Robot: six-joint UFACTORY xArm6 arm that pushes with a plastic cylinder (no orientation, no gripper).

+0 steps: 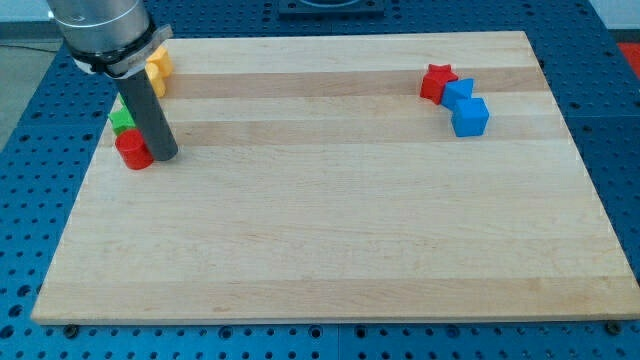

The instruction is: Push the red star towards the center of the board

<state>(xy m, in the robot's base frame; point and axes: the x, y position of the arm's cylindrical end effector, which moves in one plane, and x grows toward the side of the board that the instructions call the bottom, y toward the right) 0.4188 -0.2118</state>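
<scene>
The red star (436,81) lies near the view's top right of the wooden board (330,230). It touches a blue block (458,93), and a blue cube (470,117) sits just below that. My tip (165,157) is far away at the view's left, right beside a red block (133,149), on its right side. The rod rises from there up to the arm at the top left corner.
A green block (121,119) sits just above the red block at the left edge, partly behind the rod. A yellow block (157,70) lies near the top left corner under the arm. A blue perforated table surrounds the board.
</scene>
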